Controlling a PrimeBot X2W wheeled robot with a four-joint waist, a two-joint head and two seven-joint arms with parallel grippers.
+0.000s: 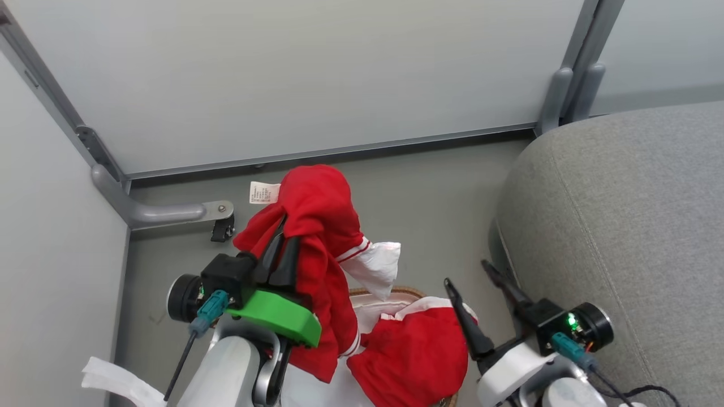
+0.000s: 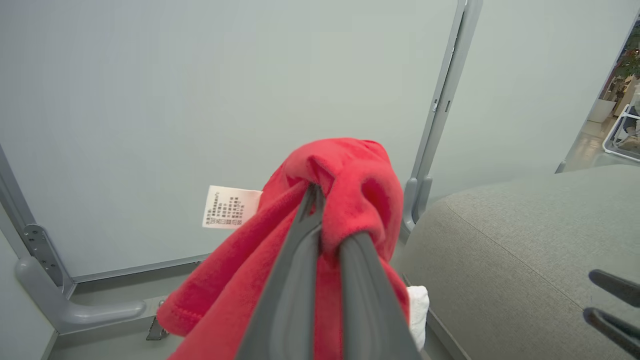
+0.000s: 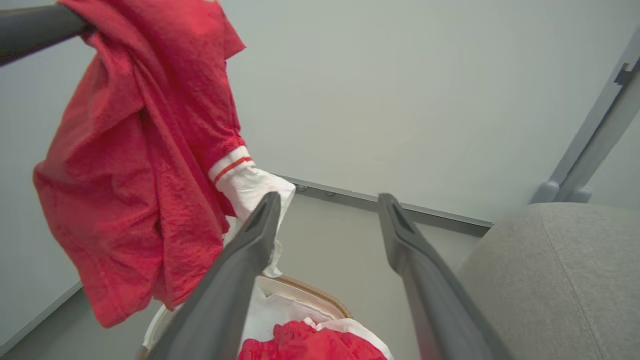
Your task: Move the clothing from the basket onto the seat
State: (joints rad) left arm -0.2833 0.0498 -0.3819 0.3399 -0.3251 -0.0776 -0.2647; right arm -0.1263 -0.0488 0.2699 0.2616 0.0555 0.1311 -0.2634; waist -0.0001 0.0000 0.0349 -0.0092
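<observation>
My left gripper (image 1: 281, 229) is shut on a red garment (image 1: 325, 215) with white trim, holding it up above the basket (image 1: 396, 291). From the left wrist view the fabric (image 2: 360, 175) bunches over the gripper (image 2: 327, 215), and a white care label (image 2: 230, 206) sticks out. A second red piece of clothing (image 1: 416, 350) lies in the basket. My right gripper (image 1: 466, 274) stands open and empty beside the basket, near the grey seat (image 1: 622, 226). The right wrist view shows that gripper (image 3: 330, 200) open, the held garment (image 3: 140, 175) hanging at left, and the basket rim (image 3: 312, 294) below.
Pale partition walls close the back and left. A grey partition foot with a caster (image 1: 169, 212) lies on the floor at left. White cloth (image 1: 113, 381) shows at the lower left. The seat fills the right side, with bare floor between it and the basket.
</observation>
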